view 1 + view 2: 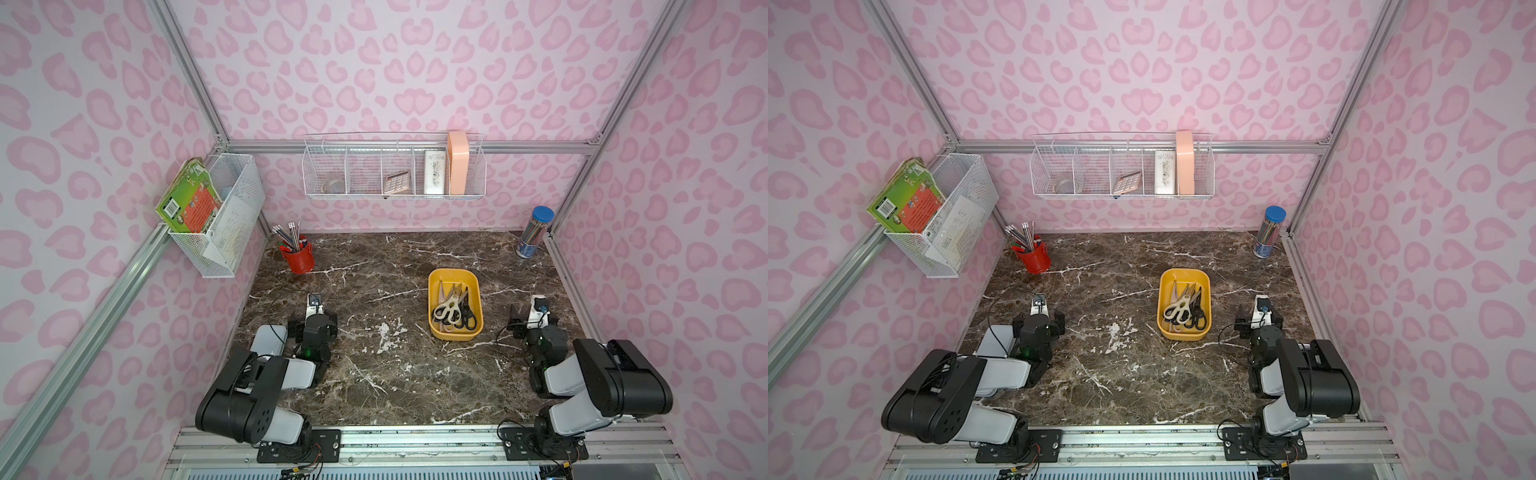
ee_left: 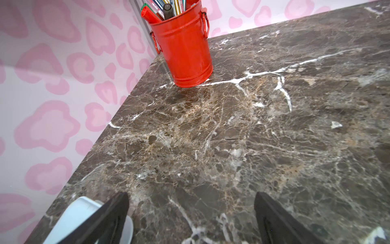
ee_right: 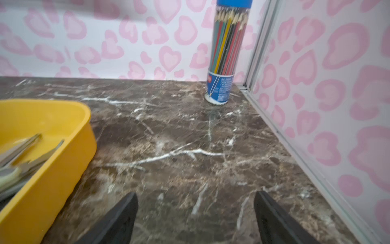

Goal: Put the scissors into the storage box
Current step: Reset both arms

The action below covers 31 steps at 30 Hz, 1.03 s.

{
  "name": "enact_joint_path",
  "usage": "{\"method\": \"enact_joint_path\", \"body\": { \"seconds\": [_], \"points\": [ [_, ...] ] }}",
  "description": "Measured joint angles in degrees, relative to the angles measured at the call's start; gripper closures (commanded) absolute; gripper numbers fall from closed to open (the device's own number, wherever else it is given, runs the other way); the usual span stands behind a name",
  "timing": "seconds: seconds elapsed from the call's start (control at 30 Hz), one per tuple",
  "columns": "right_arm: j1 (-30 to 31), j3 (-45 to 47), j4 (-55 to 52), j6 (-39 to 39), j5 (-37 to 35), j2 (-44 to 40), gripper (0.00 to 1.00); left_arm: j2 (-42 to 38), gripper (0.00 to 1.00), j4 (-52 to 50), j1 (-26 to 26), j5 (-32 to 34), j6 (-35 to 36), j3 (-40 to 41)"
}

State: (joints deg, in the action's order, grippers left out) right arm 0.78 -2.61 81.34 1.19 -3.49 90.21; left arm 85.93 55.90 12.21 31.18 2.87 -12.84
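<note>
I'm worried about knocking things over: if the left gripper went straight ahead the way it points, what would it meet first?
Probably the red pencil bucket, standing dead ahead of the open left gripper; only bare marble tabletop lies between.

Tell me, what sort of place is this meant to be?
Probably a mock study desk inside a robot test booth: a red pot of pencils, a tube of coloured pencils and wall-hung wire baskets holding a calculator and books, framed by aluminium rails.

Yellow box, shallow, upright, just left of right claw, not touching. Scissors heaped inside: cream-handled on top, black alongside, handles twd robot.
</note>
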Motion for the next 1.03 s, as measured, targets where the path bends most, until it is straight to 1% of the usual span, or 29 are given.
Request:
{"method": "enact_joint_path", "body": {
  "seconds": [0.03,0.07,0.1,0.13,0.2,0.27,0.3,0.37,0.5,0.57,0.67,1.03],
  "points": [
    [0.1,0.1,0.9,0.0,0.2,-0.3,0.11,1.5,0.02,3.2,-0.1,-1.0,0.8,0.3],
    [0.1,-0.9,1.9,0.0,0.2,-0.8,0.07,2.7,0.02,5.8,-0.1,-3.1,1.8,0.3],
    [0.1,-2.1,2.8,0.0,0.2,-0.9,0.01,3.6,0.02,7.3,-0.1,-4.8,2.3,0.1],
    [0.1,-4.0,3.0,0.0,0.2,-0.6,0.0,5.0,0.02,9.4,-0.3,-5.9,3.0,-0.4],
    [0.1,-7.5,0.2,-0.3,0.3,-0.7,0.0,7.8,0.02,12.9,-0.7,-8.1,3.8,-1.0],
    [0.0,-9.3,-2.0,-0.1,0.3,-1.2,0.0,8.1,0.02,13.4,-1.1,-9.1,4.7,-1.6],
    [0.0,-9.4,-2.2,-0.1,0.3,-1.1,0.0,7.7,0.02,12.9,-1.4,-9.4,4.8,-2.3],
    [0.0,-9.1,-3.3,0.1,0.2,-0.6,0.0,6.8,0.02,9.2,-3.1,-11.4,4.3,-6.2],
    [-0.1,-9.0,-3.9,0.1,0.2,-0.5,0.0,3.9,0.01,0.9,-7.1,-13.0,0.4,-10.7],
    [-0.1,-9.0,-4.3,0.1,0.3,-0.6,0.0,3.5,0.01,-2.4,-7.2,-14.7,-0.3,-11.3],
    [-0.1,-9.0,-4.4,0.1,0.3,-0.5,0.0,3.5,0.01,-6.0,-7.3,-15.4,-1.3,-11.3],
    [-0.1,-9.0,-4.3,0.1,0.3,-0.5,0.0,3.5,0.01,-9.6,-7.3,-16.2,-1.9,-11.8]
  ]
}}
